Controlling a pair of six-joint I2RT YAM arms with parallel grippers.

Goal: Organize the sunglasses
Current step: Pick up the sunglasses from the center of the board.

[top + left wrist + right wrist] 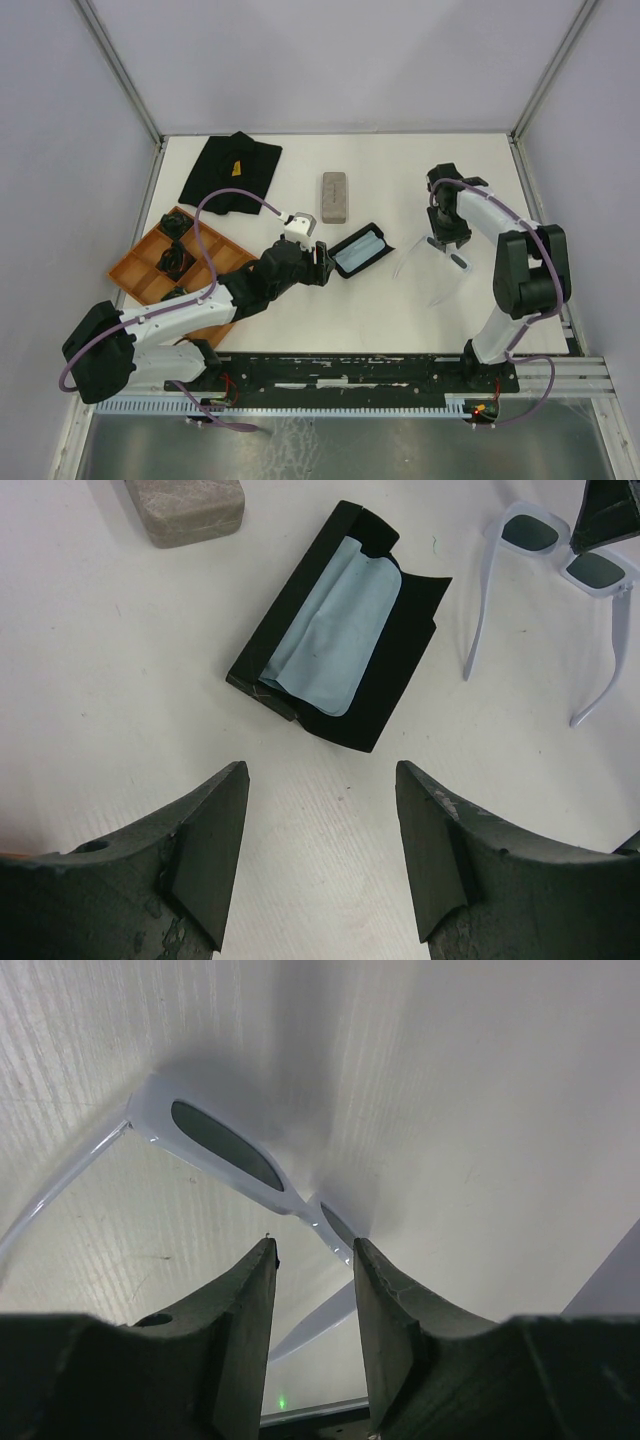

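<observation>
White table [400, 170] inside pale grey walls [330, 60]; I see the pale sunglasses [530, 532] lying unfolded at its right, my right gripper [314, 1245] parted just over the bridge. My left gripper [320, 772] gapes, holding nothing; dark lumps [177, 262] in the orange tray [138, 270] I cannot identify.

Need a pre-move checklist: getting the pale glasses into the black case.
1. Black case open: ok.
2. Case free for the glasses: not ok, blue cloth lies inside.
3. Glasses temples folded: not ok, both spread out on the table.
4. Right gripper at the bridge: ok, jaws apart, nothing pinched.
5. Left gripper open and empty: ok, short of the case.
</observation>
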